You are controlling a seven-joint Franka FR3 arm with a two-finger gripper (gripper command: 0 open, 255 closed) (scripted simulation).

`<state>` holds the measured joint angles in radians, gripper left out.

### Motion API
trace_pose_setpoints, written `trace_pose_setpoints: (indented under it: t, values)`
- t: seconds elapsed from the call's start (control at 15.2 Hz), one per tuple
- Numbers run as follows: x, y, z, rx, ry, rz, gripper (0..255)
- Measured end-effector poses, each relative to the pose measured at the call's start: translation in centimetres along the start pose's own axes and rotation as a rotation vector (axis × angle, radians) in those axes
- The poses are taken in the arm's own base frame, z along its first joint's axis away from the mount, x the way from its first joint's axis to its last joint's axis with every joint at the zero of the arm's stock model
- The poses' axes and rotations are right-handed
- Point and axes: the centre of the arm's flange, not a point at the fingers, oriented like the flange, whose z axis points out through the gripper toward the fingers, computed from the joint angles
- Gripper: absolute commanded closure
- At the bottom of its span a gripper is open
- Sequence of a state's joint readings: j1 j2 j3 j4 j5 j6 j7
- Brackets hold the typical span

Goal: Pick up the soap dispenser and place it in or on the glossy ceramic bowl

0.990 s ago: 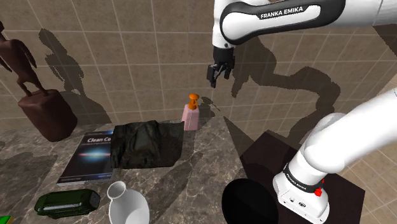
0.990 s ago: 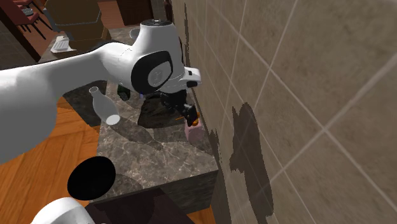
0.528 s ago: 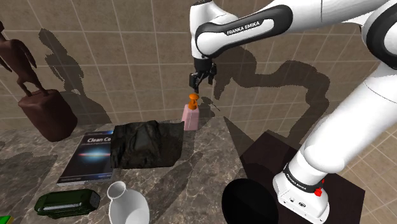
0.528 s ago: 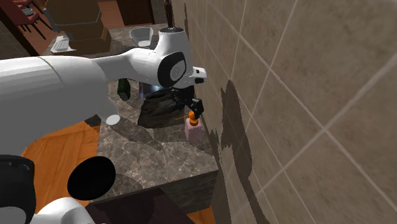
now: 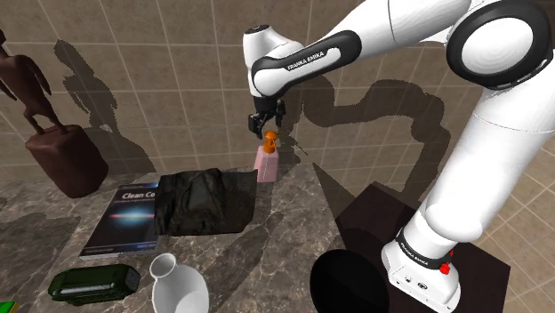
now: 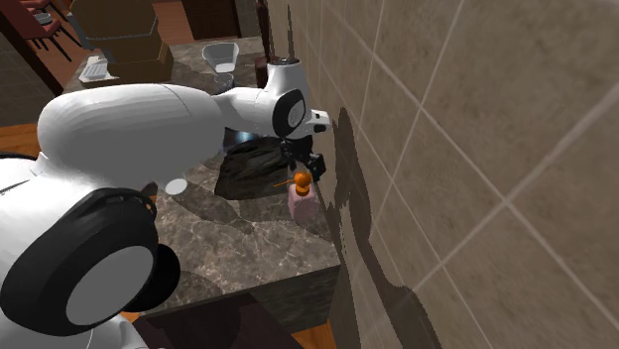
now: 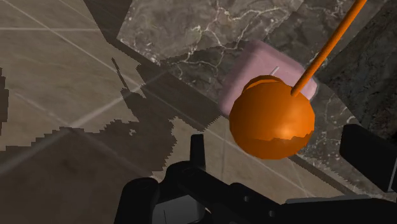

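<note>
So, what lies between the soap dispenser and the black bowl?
Nothing stands there: in the shoulder view, bare marble counter runs from the pink soap dispenser to the black bowl.

Wall [image 5: 160,53]: large tan-brown square tiles with pale grout, running behind the counter; hard-edged dark shadows lie across it.
Counter [image 5: 285,231]: dark marbled stone with fine pale veins, butted against the wall, square-cornered at its end.
Floor [image 6: 12,151]: orange-brown wood, seen in the second exterior view.
Cabinet [image 6: 119,25]: dark brown, beyond the counter's far end.
Light: strong and directional.
</note>
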<state>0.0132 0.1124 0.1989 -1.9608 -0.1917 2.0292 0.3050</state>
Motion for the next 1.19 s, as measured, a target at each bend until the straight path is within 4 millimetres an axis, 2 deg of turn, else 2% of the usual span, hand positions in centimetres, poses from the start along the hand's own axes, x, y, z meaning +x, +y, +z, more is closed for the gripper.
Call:
trace_pose_setpoints:
  t: [0.33, 0.73, 0.79, 1.19]
  values:
    - [0.1, -0.1, 2.7, -0.001, 0.0, 0.0, 0]
    - [0.2, -0.1, 3.0, 0.0, 0.0, 0.0, 0]
    - [0.2, -0.1, 3.0, 0.0, 0.0, 0.0, 255]
    - [0.2, 0.0, 3.0, -0.001, 0.0, 0.001, 255]
